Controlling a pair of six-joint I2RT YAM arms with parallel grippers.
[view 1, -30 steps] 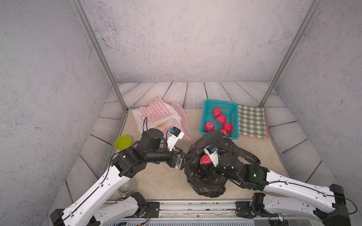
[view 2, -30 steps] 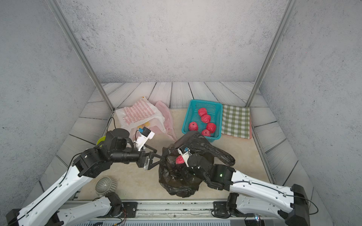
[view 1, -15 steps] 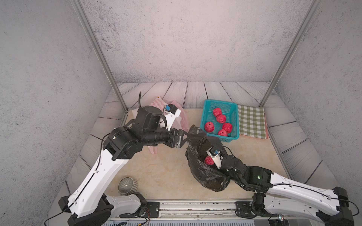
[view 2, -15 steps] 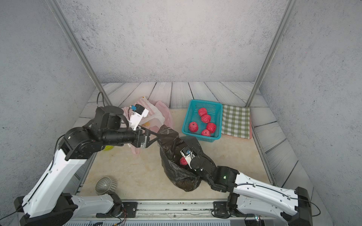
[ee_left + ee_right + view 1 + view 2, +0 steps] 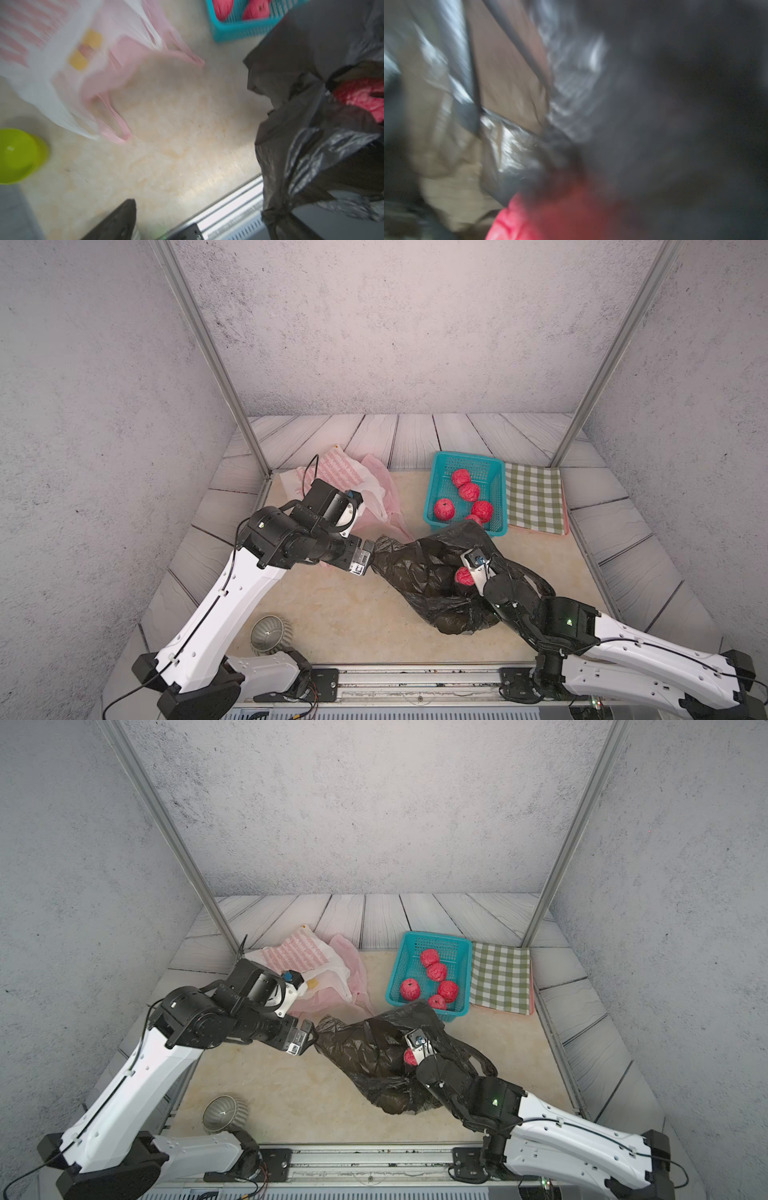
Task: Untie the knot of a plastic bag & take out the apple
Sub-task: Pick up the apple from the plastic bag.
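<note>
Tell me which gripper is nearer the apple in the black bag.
Right. The right gripper reaches into the bag, right beside the apple. The left gripper is outside, at the bag's edge.

Both top views: mounted high at near edge, looking steeply down; whole beige tabletop (image 5: 332,614) in frame, teal plastic mesh basket (image 5: 465,455) right of centre. Left wrist view: close, motion-blurred, facing tabletop; shares basket, crumpled black plastic bag (image 5: 311,145) with top views. Right wrist view: almost against bag, blurred.
</note>
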